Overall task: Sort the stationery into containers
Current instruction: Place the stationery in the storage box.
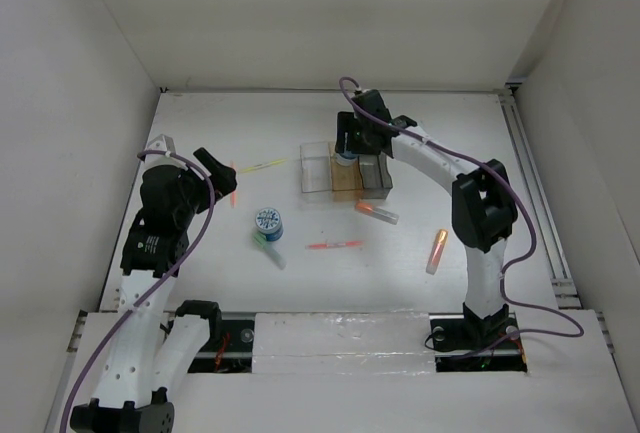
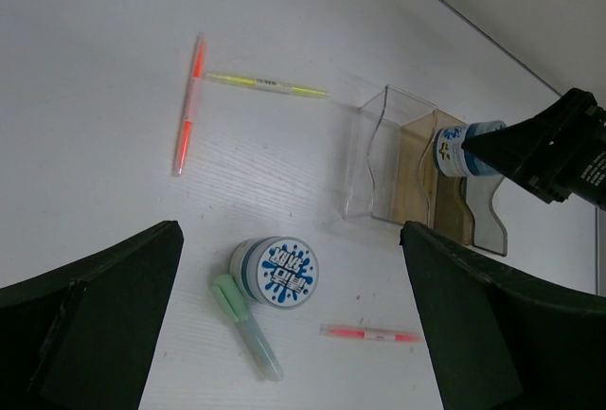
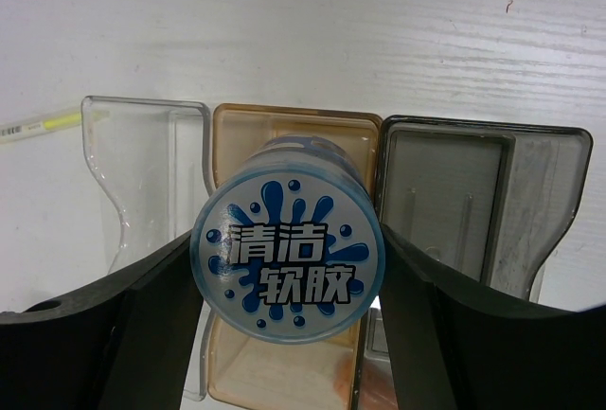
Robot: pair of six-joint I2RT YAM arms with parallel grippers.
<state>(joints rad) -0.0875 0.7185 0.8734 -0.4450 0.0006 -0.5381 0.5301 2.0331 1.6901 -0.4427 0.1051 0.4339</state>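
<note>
My right jaws are clamped on the round blue-white patterned tub (image 3: 288, 264), poised over the amber translucent plastic bin (image 3: 295, 116), so I want it centred between the walls before letting go, while my left jaws gape empty over the white surface (image 2: 85, 41).

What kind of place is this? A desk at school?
Probably a robot test booth in a lab, not a school desk. Plain white walls box in the white table, a left arm and a right arm are bolted at its near edge, and three small bins and a few pens lie out.
</note>
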